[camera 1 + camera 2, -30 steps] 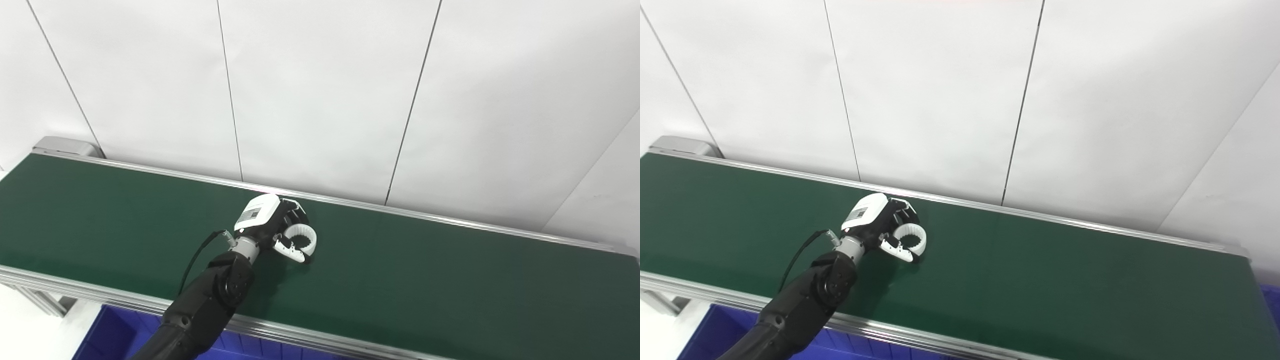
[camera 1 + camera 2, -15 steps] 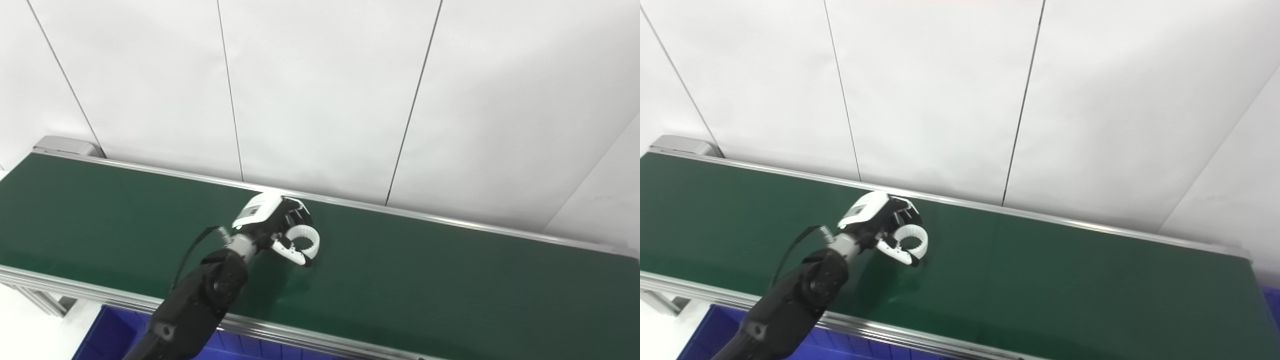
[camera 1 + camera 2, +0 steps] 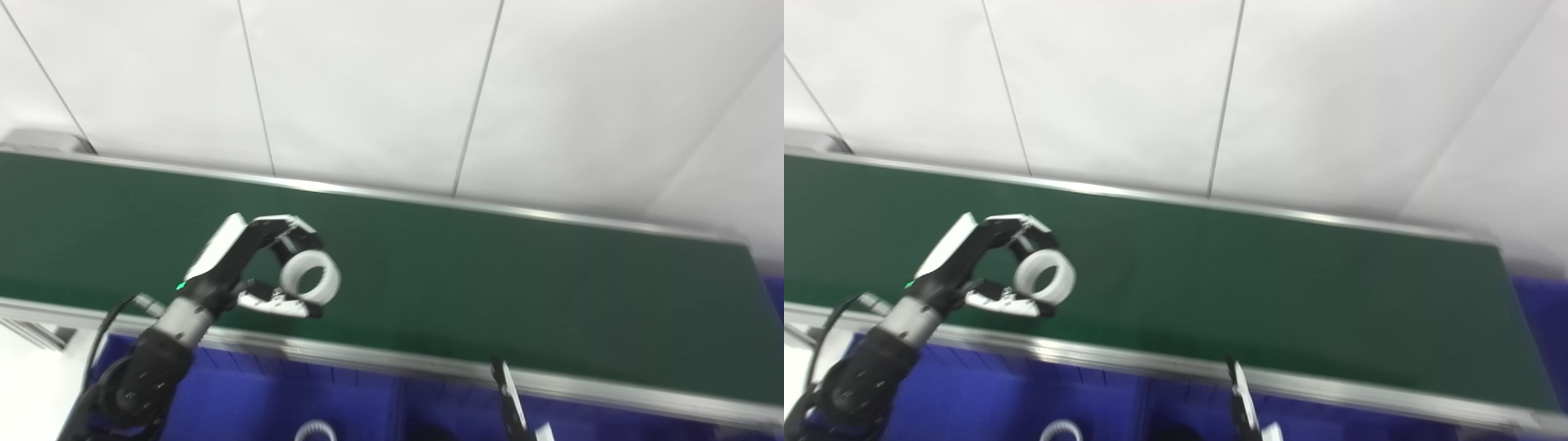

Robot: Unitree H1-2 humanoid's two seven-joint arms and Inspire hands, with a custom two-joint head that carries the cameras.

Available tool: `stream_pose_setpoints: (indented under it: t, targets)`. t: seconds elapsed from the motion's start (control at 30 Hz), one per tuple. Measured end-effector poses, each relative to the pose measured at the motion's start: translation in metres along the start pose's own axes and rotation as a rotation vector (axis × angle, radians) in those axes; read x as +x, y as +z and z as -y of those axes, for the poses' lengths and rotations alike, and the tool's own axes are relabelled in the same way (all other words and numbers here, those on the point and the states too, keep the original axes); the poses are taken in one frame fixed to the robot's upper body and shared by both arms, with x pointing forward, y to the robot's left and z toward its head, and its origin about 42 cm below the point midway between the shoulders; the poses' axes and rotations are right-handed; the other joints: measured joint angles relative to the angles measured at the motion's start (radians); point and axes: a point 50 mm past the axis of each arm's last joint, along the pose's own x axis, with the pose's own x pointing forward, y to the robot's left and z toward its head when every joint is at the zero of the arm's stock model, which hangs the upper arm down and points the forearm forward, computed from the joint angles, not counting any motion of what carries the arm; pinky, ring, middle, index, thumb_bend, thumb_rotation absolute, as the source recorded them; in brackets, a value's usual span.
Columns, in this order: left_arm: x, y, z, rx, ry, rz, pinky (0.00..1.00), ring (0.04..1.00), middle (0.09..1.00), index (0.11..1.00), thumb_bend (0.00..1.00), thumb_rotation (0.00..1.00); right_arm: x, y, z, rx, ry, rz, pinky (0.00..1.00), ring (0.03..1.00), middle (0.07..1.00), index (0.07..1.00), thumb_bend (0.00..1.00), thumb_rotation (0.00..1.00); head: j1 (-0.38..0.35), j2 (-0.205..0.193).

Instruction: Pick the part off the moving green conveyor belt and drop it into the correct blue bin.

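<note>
My left hand (image 3: 228,264) is shut on a white ring-shaped part (image 3: 328,283), pinched between the fingers and thumb. The ring is held up off the green conveyor belt (image 3: 502,275), over the belt's near edge, and also shows in the right eye view (image 3: 1065,280). Blue bins (image 3: 245,398) lie below the belt's near rail. Only a thin black-and-white tip of my right hand (image 3: 507,398) rises at the bottom edge; how its fingers stand is hidden.
A silver rail (image 3: 398,361) runs along the belt's near edge above the bins. A white ring (image 3: 312,429) lies in the left bin and a dark part (image 3: 429,432) in the bin beside it. A white panel wall (image 3: 392,79) stands behind the belt.
The camera has tilted down, bringing the bins into view. My left hand has lifted the ring off the belt and drawn it toward the near edge. My right hand's tip has appeared.
</note>
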Motion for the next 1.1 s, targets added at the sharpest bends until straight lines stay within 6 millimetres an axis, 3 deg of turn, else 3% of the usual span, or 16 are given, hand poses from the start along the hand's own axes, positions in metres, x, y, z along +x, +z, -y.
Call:
stream_pose_setpoints:
  t: [0.1,0.53,0.73,0.97,1.03,1.07,1.1]
  targets:
    - [-0.014,-0.011,0.008,-0.024,-0.031,-0.022,0.43,0.399,0.501,0.553,0.49,0.0,-0.001,0.005,0.003,-0.007,-0.001,-0.007,0.95,0.959,0.971,0.998,0.76,0.59,-0.015,0.066]
    - [-0.08,-0.028,0.055,-0.019,-0.205,-0.093,0.48,0.425,0.515,0.519,0.5,0.0,0.004,0.013,0.011,-0.017,0.001,-0.024,0.93,0.944,0.957,0.98,0.79,0.57,-0.026,0.074]
    - [-0.086,-0.05,0.066,0.047,-0.276,-0.146,0.42,0.393,0.499,0.55,0.49,0.0,0.006,0.013,0.011,-0.019,0.0,-0.02,0.94,0.947,0.954,0.981,0.8,0.58,-0.022,0.061]
    - [-0.077,-0.05,0.075,0.217,-0.359,-0.136,0.38,0.378,0.496,0.575,0.49,0.0,0.006,0.012,0.01,-0.02,0.001,-0.022,0.92,0.943,0.96,0.98,0.79,0.57,-0.012,0.055]
    - [-0.077,-0.051,0.076,0.266,-0.37,-0.154,0.33,0.401,0.528,0.515,0.49,0.0,0.006,0.012,0.01,-0.021,0.002,-0.022,0.92,0.943,0.962,0.98,0.79,0.58,-0.014,0.054]
    - [-0.077,-0.052,0.076,0.291,-0.371,-0.17,0.31,0.446,0.56,0.699,0.52,0.02,0.006,0.012,0.01,-0.021,0.001,-0.022,0.92,0.942,0.962,0.981,0.79,0.58,-0.017,0.054]
    - [-0.077,-0.053,0.076,0.31,-0.368,-0.188,0.39,0.58,0.759,0.823,0.58,0.15,0.006,0.012,0.01,-0.021,0.001,-0.022,0.91,0.939,0.96,0.98,0.79,0.57,-0.021,0.052]
